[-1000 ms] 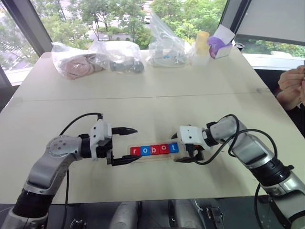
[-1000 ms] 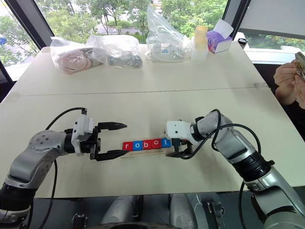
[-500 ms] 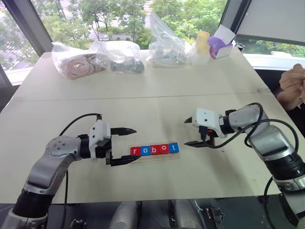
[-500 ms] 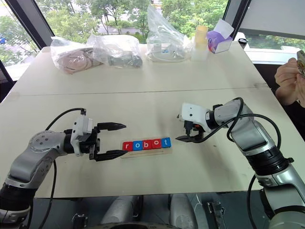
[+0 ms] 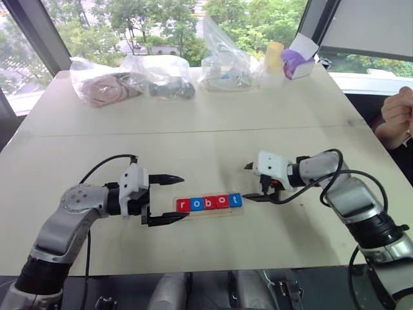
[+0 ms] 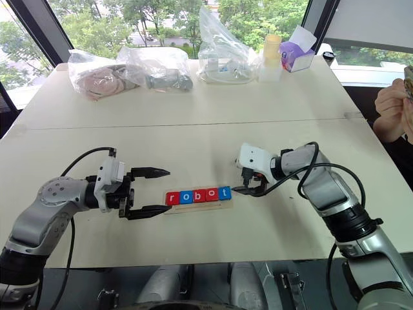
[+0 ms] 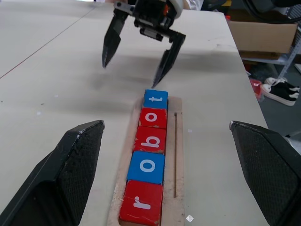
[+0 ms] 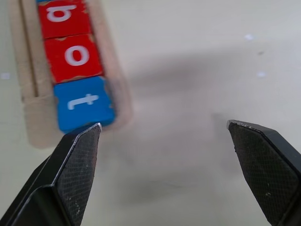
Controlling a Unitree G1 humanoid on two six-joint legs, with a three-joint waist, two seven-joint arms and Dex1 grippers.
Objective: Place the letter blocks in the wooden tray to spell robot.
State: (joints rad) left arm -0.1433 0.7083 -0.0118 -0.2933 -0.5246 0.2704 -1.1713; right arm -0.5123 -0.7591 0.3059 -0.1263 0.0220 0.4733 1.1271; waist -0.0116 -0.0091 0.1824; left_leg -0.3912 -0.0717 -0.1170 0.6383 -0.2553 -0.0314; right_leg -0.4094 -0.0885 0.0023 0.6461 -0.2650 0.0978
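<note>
A pale counter (image 5: 213,139) carries a narrow wooden tray (image 7: 176,155) near its front edge, lying crosswise in front of the robot. Five letter blocks (image 5: 209,203) sit in its recess in an unbroken row, reading r, o, b, o, t: red r (image 7: 141,208), blue o (image 7: 146,166), red b (image 7: 151,139), red o (image 7: 153,117), blue t (image 7: 155,99). Taking the tray as the centre of a clock, the left tool (image 5: 164,199) hangs just off its r end at nine o'clock, both black fingers spread wide and holding nothing. The right tool (image 5: 250,183) sits at about two o'clock, close to the t end, tilted down toward the counter, its fingers likewise wide apart and empty; one fingertip (image 8: 96,126) looks just beside the corner of the blue t, though I cannot tell whether it touches. The t block seems to lie just inside the tray's end and to sit slightly skewed. Far off at twelve o'clock lie clear plastic bags (image 5: 132,77), a pale yellow bottle (image 5: 272,61) and a purple-and-white box (image 5: 297,58). A person's hand (image 5: 395,113) shows at the counter's right edge. By my reading the word is spelled and the placing is finished; what remains is at most a gentle nudge to square the t, then drawing both arms clear without brushing the row.
</note>
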